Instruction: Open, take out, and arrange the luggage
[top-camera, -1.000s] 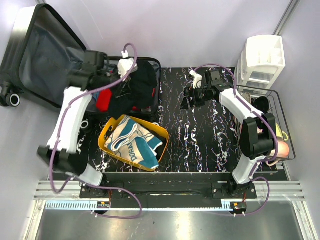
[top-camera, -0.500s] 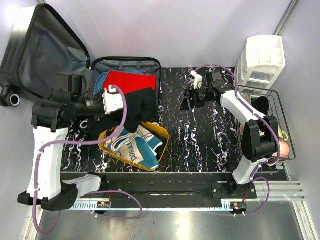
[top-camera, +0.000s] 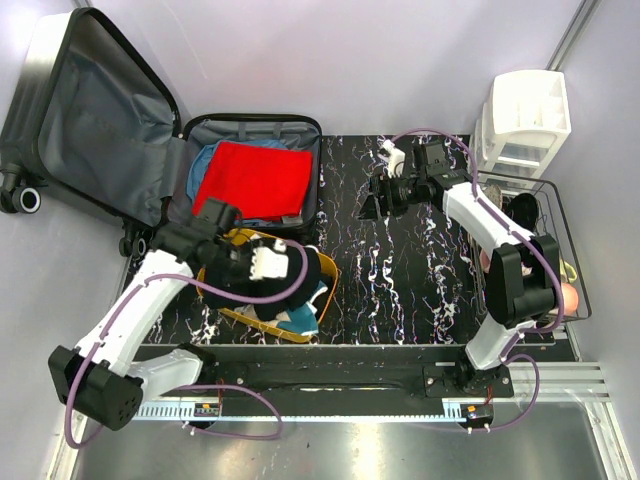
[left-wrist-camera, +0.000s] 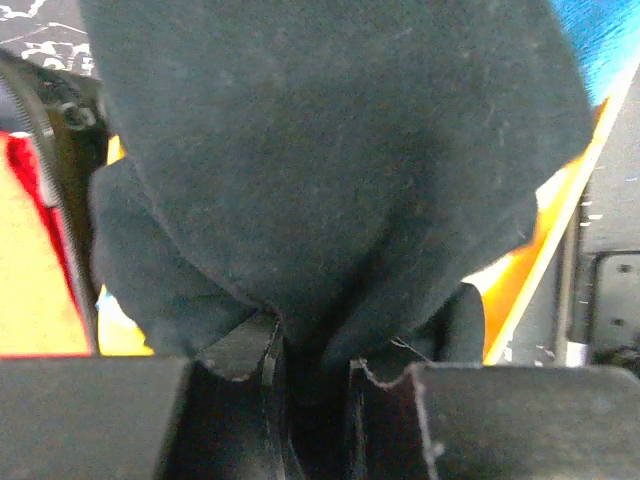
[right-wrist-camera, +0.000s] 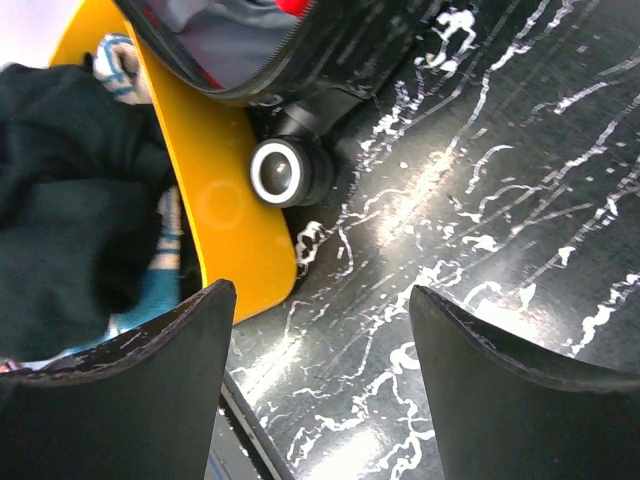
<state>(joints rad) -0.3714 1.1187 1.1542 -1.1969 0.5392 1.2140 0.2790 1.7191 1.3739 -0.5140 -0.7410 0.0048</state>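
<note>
My left gripper (left-wrist-camera: 310, 375) pinched a black cloth (left-wrist-camera: 330, 150) over the bin (right-wrist-camera: 235, 230). My right gripper (right-wrist-camera: 320, 300) gaped wide over the table (right-wrist-camera: 500, 180).

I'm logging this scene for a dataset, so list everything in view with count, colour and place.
luggage: one, black with grey lining, open, far left
red garment: one, red, topmost in the luggage
blue garment: one, blue, under the red garment
black garment: one, black, hanging over the bin
bin: one, yellow-orange, beside the luggage
patterned cloth: one, white and teal, in the bin
organizer: one, white, far right
wire basket: one, black, right edge
table: one, black with white veins
left gripper: one, shut on the black garment
right gripper: one, open, over the table
</note>
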